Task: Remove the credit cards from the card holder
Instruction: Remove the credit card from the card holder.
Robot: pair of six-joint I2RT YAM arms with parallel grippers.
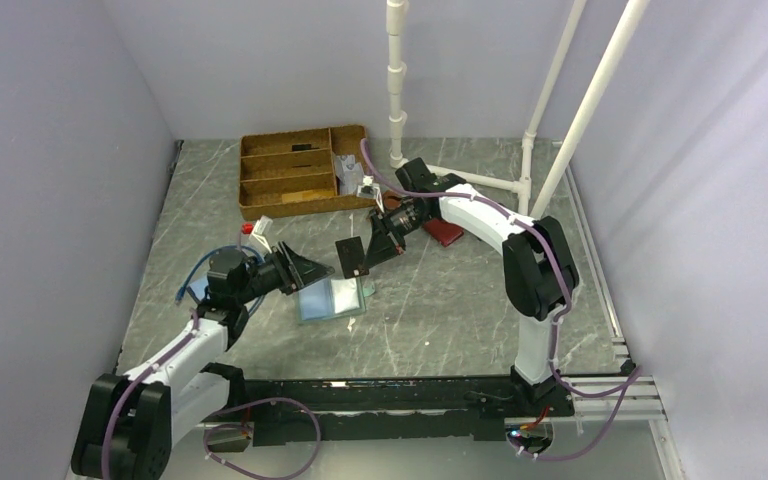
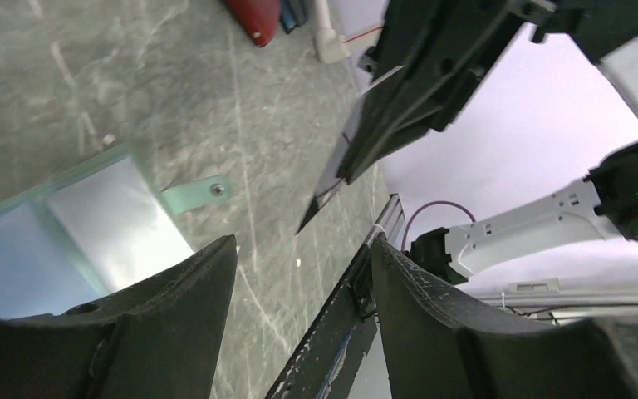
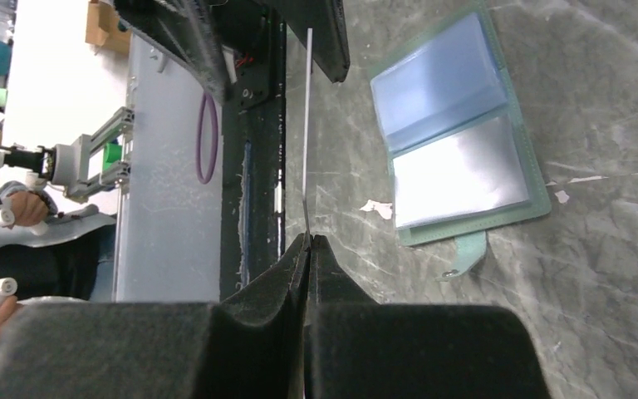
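Right claw (image 3: 309, 239) pinching credit card (image 1: 353, 257) | left claw (image 2: 301, 252) wide, empty | card holder (image 1: 332, 298) open

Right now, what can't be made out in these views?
1. The card in the right gripper: the right wrist view shows it edge-on only, so its face is unseen there.
2. The card holder: in the top view the left gripper covers one corner; in the left wrist view the frame edge cuts it off.
3. Holder pockets: sheen in the right wrist view, so cards inside are unclear.
4. The wooden tray contents: too small in the top view.
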